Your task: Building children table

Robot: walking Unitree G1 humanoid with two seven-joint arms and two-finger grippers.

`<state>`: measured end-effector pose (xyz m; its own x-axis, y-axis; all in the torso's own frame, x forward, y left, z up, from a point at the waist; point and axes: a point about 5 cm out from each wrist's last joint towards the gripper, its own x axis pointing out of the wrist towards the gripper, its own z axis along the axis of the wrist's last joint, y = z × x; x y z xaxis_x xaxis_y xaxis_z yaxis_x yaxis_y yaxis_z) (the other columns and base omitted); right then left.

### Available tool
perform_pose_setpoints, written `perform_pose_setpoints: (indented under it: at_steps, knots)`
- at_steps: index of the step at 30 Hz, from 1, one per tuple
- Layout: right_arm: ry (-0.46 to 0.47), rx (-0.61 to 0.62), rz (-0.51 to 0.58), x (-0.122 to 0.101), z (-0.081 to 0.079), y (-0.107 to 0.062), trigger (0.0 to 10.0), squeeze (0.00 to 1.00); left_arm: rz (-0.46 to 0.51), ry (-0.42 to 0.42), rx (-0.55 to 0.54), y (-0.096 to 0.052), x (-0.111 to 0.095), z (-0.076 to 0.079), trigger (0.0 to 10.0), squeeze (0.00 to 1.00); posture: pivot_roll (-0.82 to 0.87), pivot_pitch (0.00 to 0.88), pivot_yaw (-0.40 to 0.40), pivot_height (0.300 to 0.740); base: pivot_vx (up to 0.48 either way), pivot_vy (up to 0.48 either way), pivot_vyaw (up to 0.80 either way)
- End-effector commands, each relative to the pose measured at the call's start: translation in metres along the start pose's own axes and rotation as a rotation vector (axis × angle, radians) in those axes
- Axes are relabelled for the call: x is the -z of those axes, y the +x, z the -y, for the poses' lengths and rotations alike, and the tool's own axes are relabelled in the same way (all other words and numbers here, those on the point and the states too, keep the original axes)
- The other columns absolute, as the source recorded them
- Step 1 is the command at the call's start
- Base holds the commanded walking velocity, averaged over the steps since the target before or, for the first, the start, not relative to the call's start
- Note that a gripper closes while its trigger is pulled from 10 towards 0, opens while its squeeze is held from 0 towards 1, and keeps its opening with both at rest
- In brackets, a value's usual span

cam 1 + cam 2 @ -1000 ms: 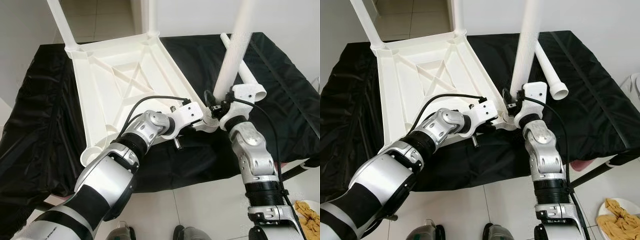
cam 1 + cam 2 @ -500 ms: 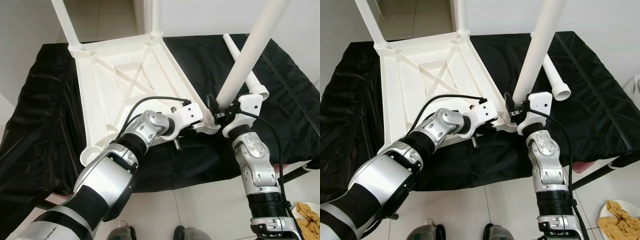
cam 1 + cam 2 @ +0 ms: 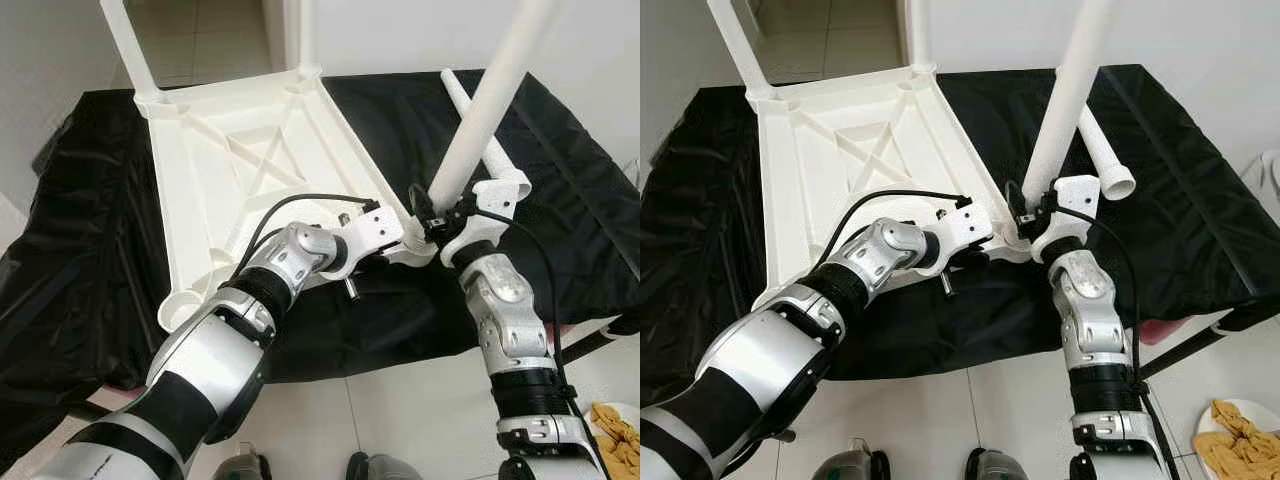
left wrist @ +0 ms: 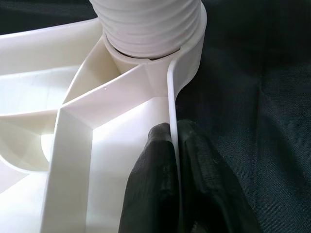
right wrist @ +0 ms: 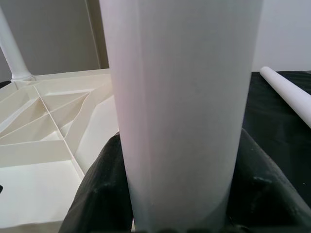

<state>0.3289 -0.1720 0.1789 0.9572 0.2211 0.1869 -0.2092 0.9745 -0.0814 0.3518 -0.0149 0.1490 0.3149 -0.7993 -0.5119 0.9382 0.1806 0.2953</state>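
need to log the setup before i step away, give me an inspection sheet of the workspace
surface: black cloth draped over a stand, wrinkled, hanging over the edges.
job's things: white table top lies upside down on the cloth with two legs screwed in at the far corners; third leg stands tilted in the near corner socket; spare leg lies loose on the cloth.
clutter: nothing seen on the cloth.
grippers: left claw pinches the table top's rim beside the socket; right claw clamps the third leg low down.
cables: black cable loops along the left forearm.
surroundings: tiled floor, white wall; plate with a yellowish cloth on the floor.
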Motion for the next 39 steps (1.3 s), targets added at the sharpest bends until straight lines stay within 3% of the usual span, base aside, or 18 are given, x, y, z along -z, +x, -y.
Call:
perform_pose_setpoints:
  at_steps: [1, 18, 27, 33, 35, 39]
  knots:
    - [0.033, 0.030, -0.164, 0.032, 0.003, -0.007, 10.0, 0.00, -0.050, 0.003, 0.029, 0.001, 0.011, 0.005, 10.0, 0.00, 0.01, 0.057, 0.027, 0.740, 0.000, 0.000, 0.00]
    - [0.064, -0.041, -0.244, 0.046, -0.005, -0.007, 10.0, 0.00, -0.045, 0.003, 0.021, -0.001, 0.009, 0.002, 10.0, 0.00, 0.02, 0.075, 0.030, 0.740, 0.000, 0.000, 0.00]
    - [-0.018, -0.093, -0.209, 0.047, -0.004, -0.013, 10.0, 0.00, -0.043, 0.001, 0.021, -0.001, 0.008, 0.001, 10.0, 0.00, 0.01, 0.079, 0.032, 0.740, 0.000, 0.000, 0.00]
    - [-0.024, -0.080, -0.242, 0.052, -0.002, -0.016, 10.0, 0.00, -0.042, 0.002, 0.022, -0.001, 0.008, 0.001, 10.0, 0.00, 0.01, 0.079, 0.035, 0.740, 0.000, 0.000, 0.00]
    - [-0.088, -0.094, -0.228, 0.051, -0.001, -0.015, 10.0, 0.00, -0.042, 0.005, 0.022, -0.001, 0.007, 0.001, 10.0, 0.00, 0.01, 0.079, 0.035, 0.740, 0.000, 0.000, 0.00]
    - [-0.124, -0.143, -0.202, 0.048, -0.005, -0.015, 10.0, 0.00, -0.041, 0.005, 0.022, -0.001, 0.007, 0.001, 10.0, 0.00, 0.01, 0.080, 0.036, 0.740, 0.000, 0.000, 0.00]
